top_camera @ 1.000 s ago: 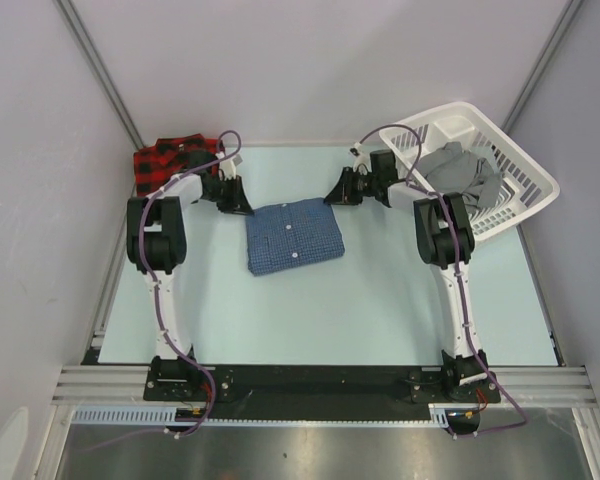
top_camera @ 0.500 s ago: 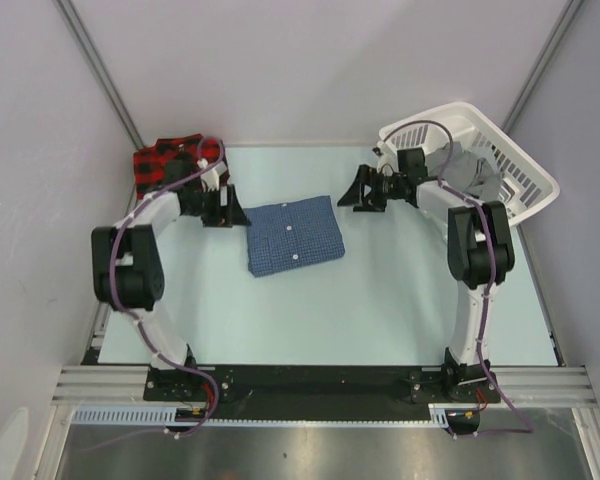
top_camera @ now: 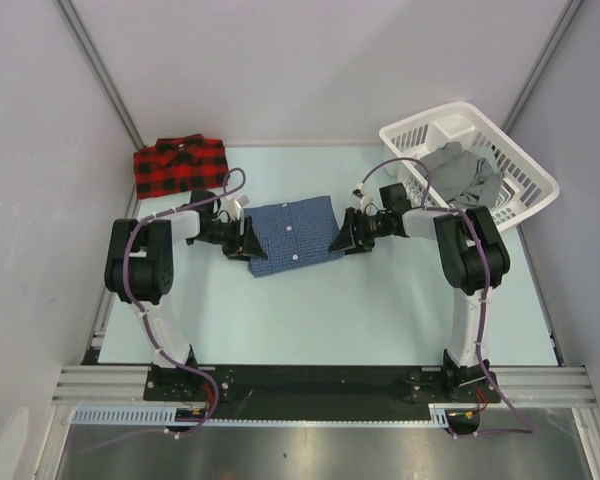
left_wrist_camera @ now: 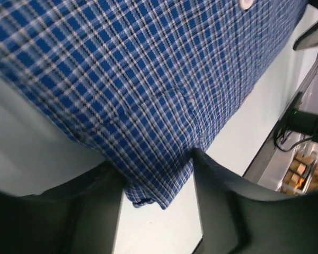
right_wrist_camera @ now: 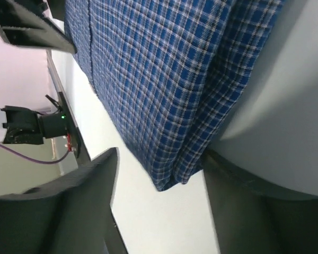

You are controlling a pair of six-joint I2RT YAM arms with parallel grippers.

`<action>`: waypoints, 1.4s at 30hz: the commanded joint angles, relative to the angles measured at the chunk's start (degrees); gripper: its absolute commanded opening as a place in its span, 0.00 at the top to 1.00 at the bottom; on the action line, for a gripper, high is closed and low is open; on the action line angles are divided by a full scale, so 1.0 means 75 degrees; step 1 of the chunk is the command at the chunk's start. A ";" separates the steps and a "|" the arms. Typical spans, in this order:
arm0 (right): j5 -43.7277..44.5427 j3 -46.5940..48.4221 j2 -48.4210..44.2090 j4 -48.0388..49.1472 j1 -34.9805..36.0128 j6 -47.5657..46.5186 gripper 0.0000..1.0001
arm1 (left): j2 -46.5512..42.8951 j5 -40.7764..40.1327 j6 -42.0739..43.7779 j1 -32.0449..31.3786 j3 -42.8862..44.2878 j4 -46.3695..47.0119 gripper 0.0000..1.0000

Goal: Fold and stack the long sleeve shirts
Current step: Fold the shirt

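The dark blue fine-check shirt (top_camera: pixel 293 233) lies folded in a square at the table's middle, white buttons up. My left gripper (top_camera: pixel 246 243) is low at its near-left corner, and my right gripper (top_camera: pixel 341 240) is at its near-right corner. In the left wrist view the left gripper (left_wrist_camera: pixel 155 163) is open, with the shirt's folded corner (left_wrist_camera: pixel 148 193) between its fingers (left_wrist_camera: pixel 222 206). In the right wrist view the right gripper (right_wrist_camera: pixel 161 159) is open too, and a stacked corner of the blue shirt (right_wrist_camera: pixel 172 177) lies between its fingers (right_wrist_camera: pixel 85 190). The red-and-black plaid shirt (top_camera: pixel 180 166) rests folded at the back left.
A white laundry basket (top_camera: pixel 520 160) sits tilted at the back right with a grey garment (top_camera: pixel 465 175) inside. Grey walls close in the table at the back and both sides. Pale table surface (top_camera: pixel 330 310) shows in front of the blue shirt.
Both arms swung from the back of the table down to the blue shirt's near corners. Both grippers went from shut to open, with the jaws now straddling the cloth.
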 commanded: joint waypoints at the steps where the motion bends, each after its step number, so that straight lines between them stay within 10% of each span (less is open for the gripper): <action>1: 0.0094 -0.0558 -0.0150 0.0646 0.0311 0.0271 0.50 | 0.0514 0.0194 0.0026 -0.0071 0.0310 0.0289 0.48; 6: 0.0001 -0.0700 -0.0454 0.0461 0.0289 0.0355 0.97 | 0.0620 0.0171 0.0423 -0.0071 0.0628 -0.0179 0.74; 10: 0.0176 -0.0829 -0.0689 0.0086 0.0126 0.0156 0.99 | 0.0375 0.0042 0.0589 0.0023 0.0488 -0.0309 0.83; 19: 0.0446 -0.0020 -0.1681 -0.1705 -0.0285 -0.0547 0.36 | -0.1358 0.0495 0.0809 0.0866 -0.0109 -0.0050 0.31; 26: -0.0174 0.0225 -0.2296 -0.1241 0.0542 -0.0057 0.03 | -0.2474 0.1635 0.0594 -0.0245 -0.0882 0.0236 0.17; 27: -0.0279 0.0307 -0.2086 -0.0903 0.0709 0.0234 0.00 | -0.2369 0.1670 0.0299 -0.0606 -0.0976 0.0578 0.01; 34: -0.1042 0.0450 0.0141 0.1043 0.1156 0.1887 0.00 | -0.0484 0.1495 -0.2937 -0.1020 -0.1657 0.4458 0.01; 38: -0.1019 0.0296 0.0938 0.0955 0.0712 0.1366 0.00 | 0.0548 0.1167 -0.2683 -0.0669 -0.1715 0.4043 0.00; 42: -0.0772 0.0788 0.0662 -0.2171 0.0395 -0.1039 0.00 | -0.0127 0.1096 -0.0598 -0.0446 -0.1644 0.1838 0.01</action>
